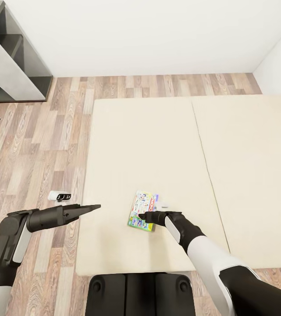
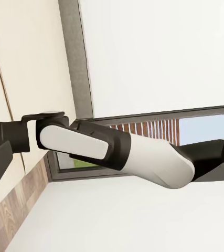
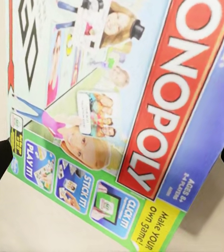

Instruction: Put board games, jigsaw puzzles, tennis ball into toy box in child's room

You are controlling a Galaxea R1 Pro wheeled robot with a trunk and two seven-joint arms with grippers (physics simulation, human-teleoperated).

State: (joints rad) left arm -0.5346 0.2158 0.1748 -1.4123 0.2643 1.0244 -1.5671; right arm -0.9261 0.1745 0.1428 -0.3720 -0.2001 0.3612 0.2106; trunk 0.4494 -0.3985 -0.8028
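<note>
Where bed (image 1: 158,145) ends (near): game (image 1: 143,210) under R tool (image 1: 145,216)

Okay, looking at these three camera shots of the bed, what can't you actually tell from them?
- Right gripper: head view, at the board game edge; contact unclear.
- Same game: right wrist view, edges cut off by the frame.
- Left gripper: head view, too edge-on to judge its opening.

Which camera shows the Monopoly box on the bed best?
The right wrist view: the Monopoly box is close enough to read its red logo. The head view shows it small, lying flat on the beige mattress at the right pincer. The left wrist view looks elsewhere.
</note>
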